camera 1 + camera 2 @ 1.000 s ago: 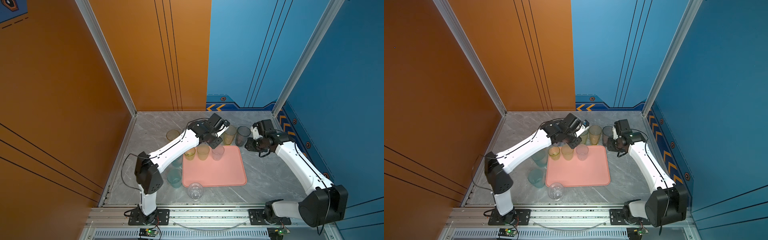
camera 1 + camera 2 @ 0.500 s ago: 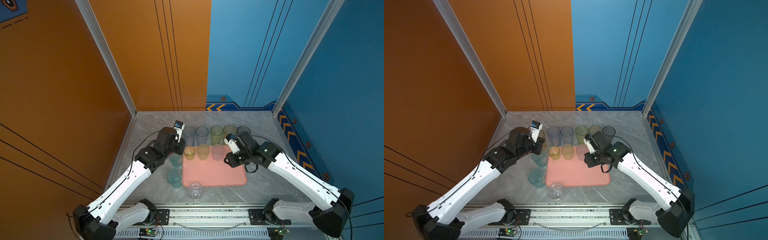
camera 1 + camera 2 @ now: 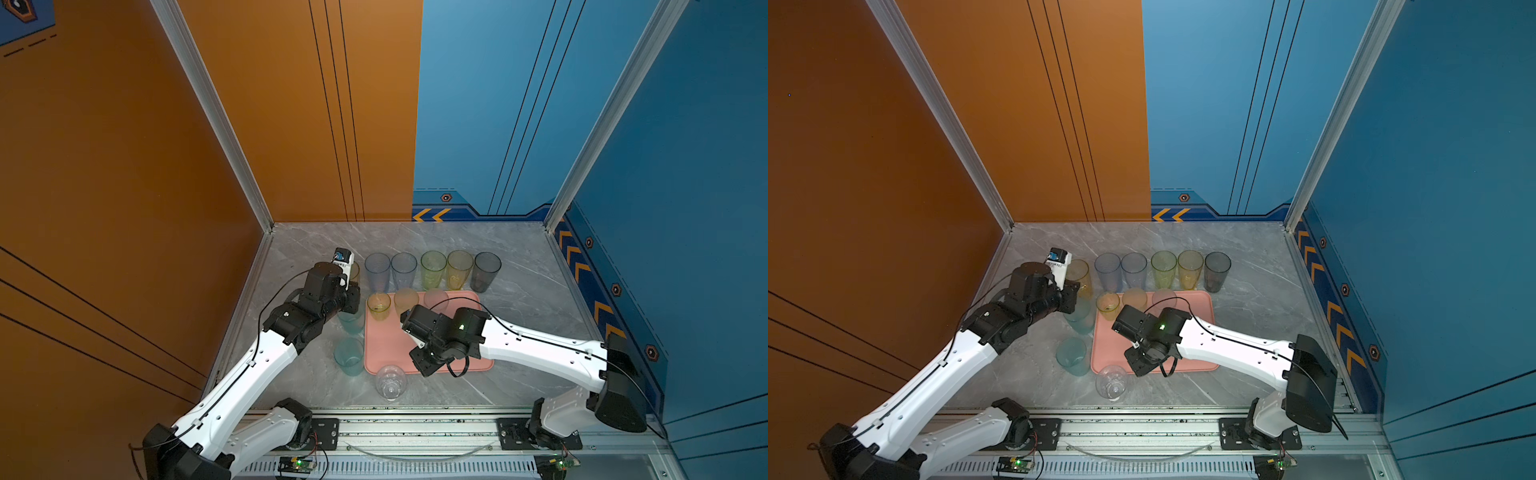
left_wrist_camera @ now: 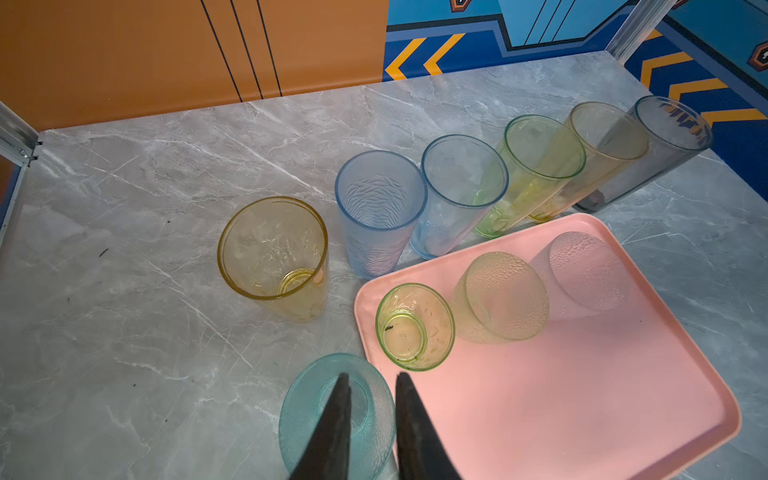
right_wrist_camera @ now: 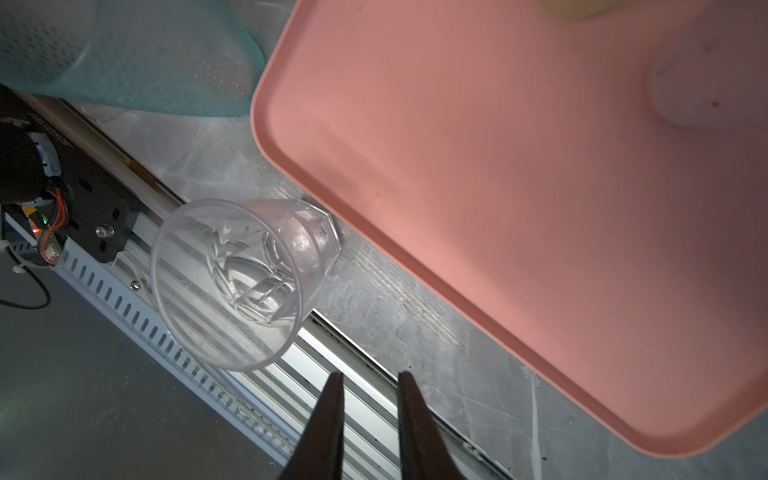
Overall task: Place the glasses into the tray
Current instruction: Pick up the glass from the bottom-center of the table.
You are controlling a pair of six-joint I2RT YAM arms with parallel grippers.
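The pink tray (image 3: 415, 349) (image 4: 540, 395) holds three short glasses along its back edge, among them a green one (image 4: 413, 328). Several tall glasses (image 3: 433, 270) stand in a row behind it. Two teal glasses (image 3: 349, 357) stand left of the tray. My left gripper (image 4: 370, 378) hangs over the farther teal glass (image 4: 307, 399), with its jaws a narrow gap apart and nothing clamped. A clear glass (image 3: 390, 382) (image 5: 237, 282) stands at the tray's front edge. My right gripper (image 5: 370, 378) hovers beside it, narrowly open and empty.
A metal rail (image 3: 415, 419) with arm mounts runs along the table's front edge, just past the clear glass. Orange and blue walls (image 3: 332, 124) close in the back and both sides. Bare grey marble (image 3: 532, 291) lies right of the tray.
The left gripper has moved left along the back row of glasses. The right gripper has come forward to the tray's front edge, and its jaws have narrowed.
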